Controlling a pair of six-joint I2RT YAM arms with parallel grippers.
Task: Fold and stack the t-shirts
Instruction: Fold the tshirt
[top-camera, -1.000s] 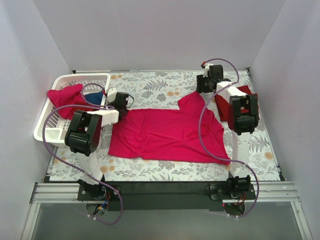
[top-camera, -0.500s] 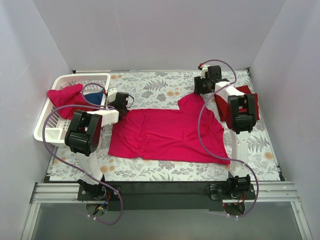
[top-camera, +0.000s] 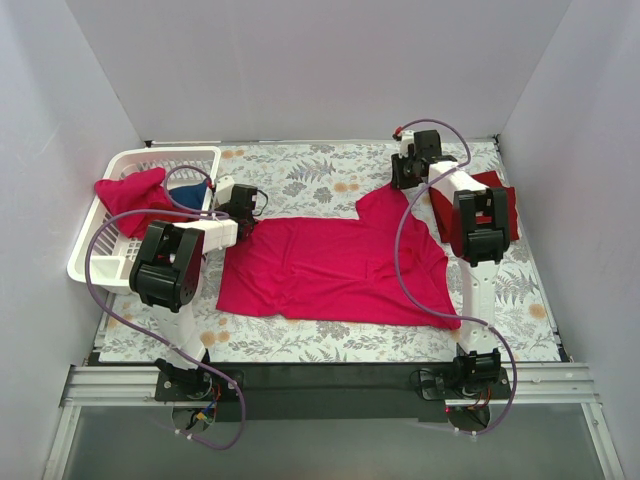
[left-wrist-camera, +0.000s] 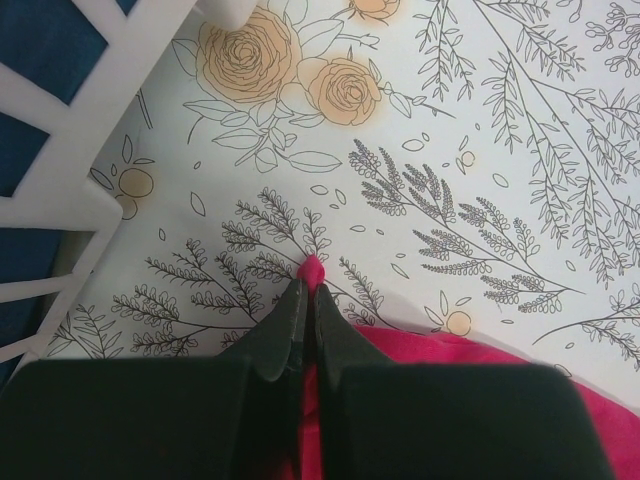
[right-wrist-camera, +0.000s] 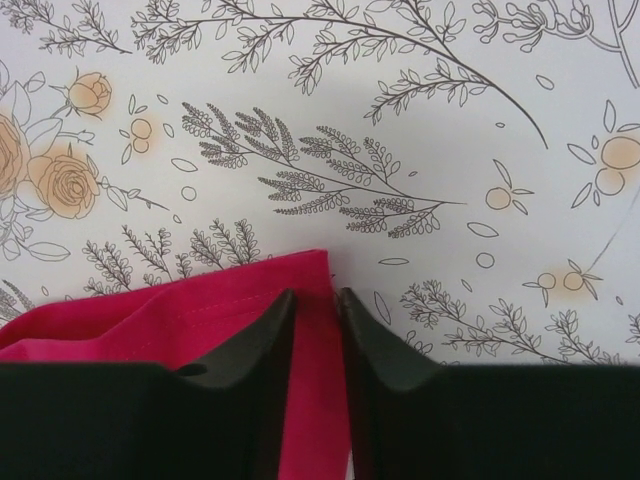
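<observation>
A bright pink-red t-shirt (top-camera: 330, 265) lies spread flat on the flowered table. My left gripper (left-wrist-camera: 305, 295) is shut on a corner of the t-shirt (left-wrist-camera: 312, 268) next to the basket; it also shows in the top view (top-camera: 243, 213). My right gripper (right-wrist-camera: 315, 300) hovers at the edge of the far sleeve (right-wrist-camera: 200, 310), its jaws narrowly parted with the cloth's corner between them; it also shows in the top view (top-camera: 402, 178). A dark maroon-red t-shirt (top-camera: 500, 198) lies folded at the right, partly hidden by the right arm.
A white lattice basket (top-camera: 105, 262) stands at the left, holding a red t-shirt (top-camera: 130, 190) and a blue one (top-camera: 187, 192). In the left wrist view the basket's wall (left-wrist-camera: 120, 90) is close to the fingers. Grey walls enclose the table.
The right wrist has shifted slightly down and toward the front of the table. The left gripper and the pink-red t-shirt have not visibly moved.
</observation>
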